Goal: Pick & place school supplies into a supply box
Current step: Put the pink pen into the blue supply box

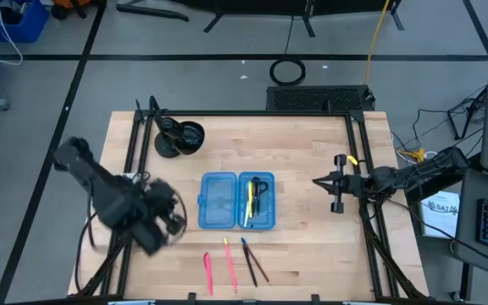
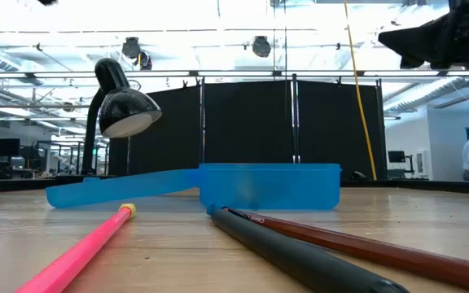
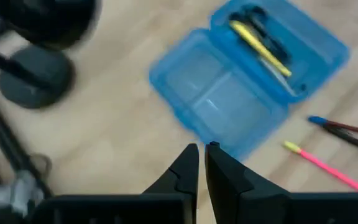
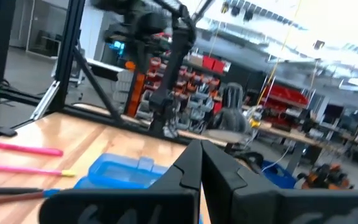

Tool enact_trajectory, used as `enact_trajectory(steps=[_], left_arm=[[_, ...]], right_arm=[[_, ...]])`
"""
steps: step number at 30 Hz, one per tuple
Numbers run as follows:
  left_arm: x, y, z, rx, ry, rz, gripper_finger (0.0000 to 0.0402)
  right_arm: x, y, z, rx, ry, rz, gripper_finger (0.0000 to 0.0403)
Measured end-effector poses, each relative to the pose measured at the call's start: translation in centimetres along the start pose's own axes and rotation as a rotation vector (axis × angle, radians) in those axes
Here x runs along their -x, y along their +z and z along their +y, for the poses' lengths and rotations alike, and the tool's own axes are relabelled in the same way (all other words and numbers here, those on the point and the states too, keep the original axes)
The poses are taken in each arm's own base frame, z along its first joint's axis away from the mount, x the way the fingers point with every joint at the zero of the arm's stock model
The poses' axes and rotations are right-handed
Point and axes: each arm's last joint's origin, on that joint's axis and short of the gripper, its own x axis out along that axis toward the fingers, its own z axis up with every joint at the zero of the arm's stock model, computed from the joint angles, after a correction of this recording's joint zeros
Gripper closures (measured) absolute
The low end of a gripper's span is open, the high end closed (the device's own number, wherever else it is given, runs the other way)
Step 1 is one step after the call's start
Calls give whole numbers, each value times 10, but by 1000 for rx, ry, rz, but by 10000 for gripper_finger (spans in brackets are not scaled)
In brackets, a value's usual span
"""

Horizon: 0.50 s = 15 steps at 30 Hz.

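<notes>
The left gripper [image 3: 202, 149] hovered left of the supply box [image 1: 236, 201], fingers pressed together, nothing held. The right gripper [image 4: 201, 148] was also closed, parked right. It'd probably need spreading before dropping squarely over 1 of the 4 pens [image 1: 235, 263].

The high view looks straight down on the whole table [image 1: 312, 254] from far above. The low view sits at table height, very near the pencils, facing the blue box [image 2: 267, 187], which all four views share. Each wrist view looks past its own fingers toward this box
</notes>
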Motion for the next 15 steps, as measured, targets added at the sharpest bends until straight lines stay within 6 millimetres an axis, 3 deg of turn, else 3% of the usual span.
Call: enact_trajectory(steps=[5,8,15], left_arm=[[13,-25,-46,192,-54,-22,371],[10,-53,-72,289,-45,11,371],[-17,-98,-114,577,58,165,371]], right_arm=[[0,2,-1,28,-9,-24,403],[0,2,-1,52,-9,-24,403],[0,2,-1,57,-8,-23,403]])
